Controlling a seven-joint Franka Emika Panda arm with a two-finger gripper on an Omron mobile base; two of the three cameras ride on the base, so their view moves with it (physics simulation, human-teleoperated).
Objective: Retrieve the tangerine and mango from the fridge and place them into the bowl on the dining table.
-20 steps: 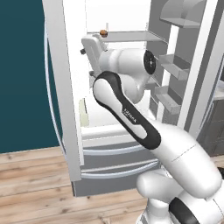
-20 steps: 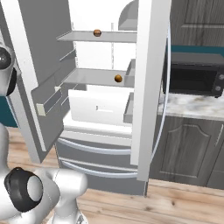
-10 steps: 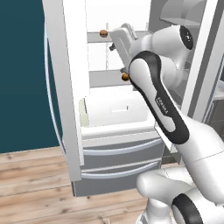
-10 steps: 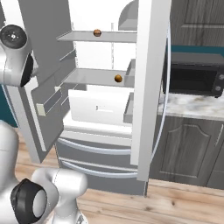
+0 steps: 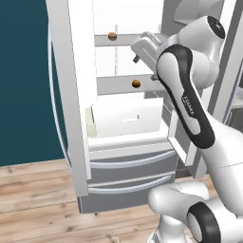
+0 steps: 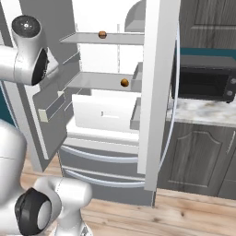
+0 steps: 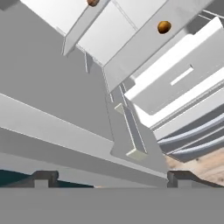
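Clearly the tool (image 7: pixel 107 177) is spread wide and empty beside the fridge (image 5: pixel 123 156), so reaching for the tangerine (image 5: pixel 136 84) on the middle shelf risks clipping the door bins.

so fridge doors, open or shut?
Open. Both upper doors of the fridge are swung wide; white shelves and two small round fruits show inside. Bottom drawers are shut.

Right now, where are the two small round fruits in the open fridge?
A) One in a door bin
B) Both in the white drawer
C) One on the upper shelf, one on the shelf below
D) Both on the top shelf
C: one fruit rests on the upper shelf, the other fruit on the shelf below, above the white drawer.
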